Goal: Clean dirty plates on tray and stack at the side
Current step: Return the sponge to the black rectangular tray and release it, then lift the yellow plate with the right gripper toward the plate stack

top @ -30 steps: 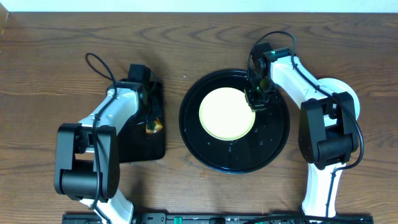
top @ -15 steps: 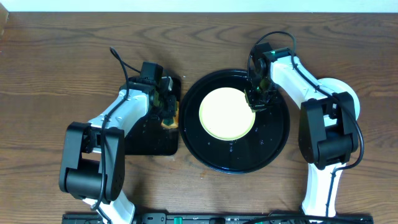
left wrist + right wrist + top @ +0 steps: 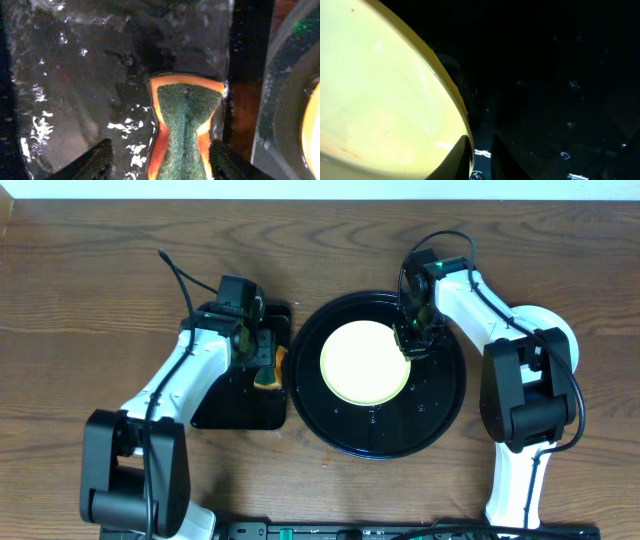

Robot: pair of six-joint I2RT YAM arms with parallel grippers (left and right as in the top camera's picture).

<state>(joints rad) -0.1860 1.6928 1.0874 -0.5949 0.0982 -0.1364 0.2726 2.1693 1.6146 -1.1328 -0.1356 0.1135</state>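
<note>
Left wrist: left gripper [image 3: 161,165] wide astride sponge [image 3: 185,120], lower centre, on rectangular tray [image 3: 75,75]; right gripper [image 3: 481,155] astride yellow plate [image 3: 380,85] rim. Recommend closing squarely across sponge.

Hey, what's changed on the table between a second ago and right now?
The left pincer moved right toward the round tray, and the rectangular tray appears to have slid right with it. The pincer then opened and let go of the sponge, which lies on the wet rectangular tray. The right pincer stayed at the yellow plate's right rim. The plate and round tray did not move.
</note>
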